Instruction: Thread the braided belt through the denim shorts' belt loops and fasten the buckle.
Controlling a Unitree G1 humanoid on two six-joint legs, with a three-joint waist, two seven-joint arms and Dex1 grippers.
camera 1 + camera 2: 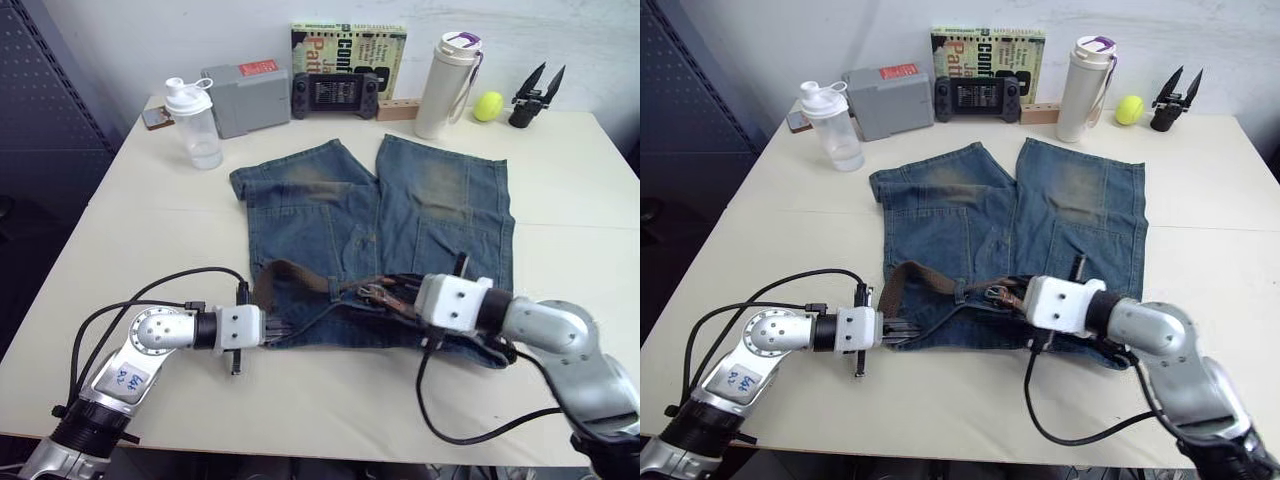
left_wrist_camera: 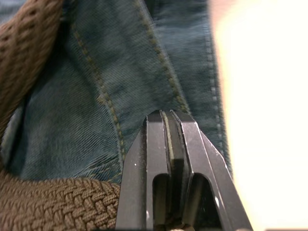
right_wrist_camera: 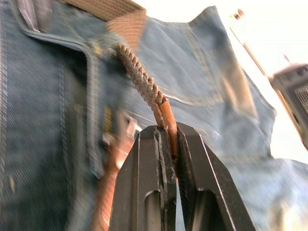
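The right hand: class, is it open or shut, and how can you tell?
Shut. In the right wrist view, the right hand has its two fingers pressed together on the leather tip of the braided belt.

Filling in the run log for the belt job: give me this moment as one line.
left gripper: shut on denim shorts waistband | right gripper: shut on braided belt tip | buckle: unfastened

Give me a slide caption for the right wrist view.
Right gripper pinches the braided belt's leather tip above the denim shorts.
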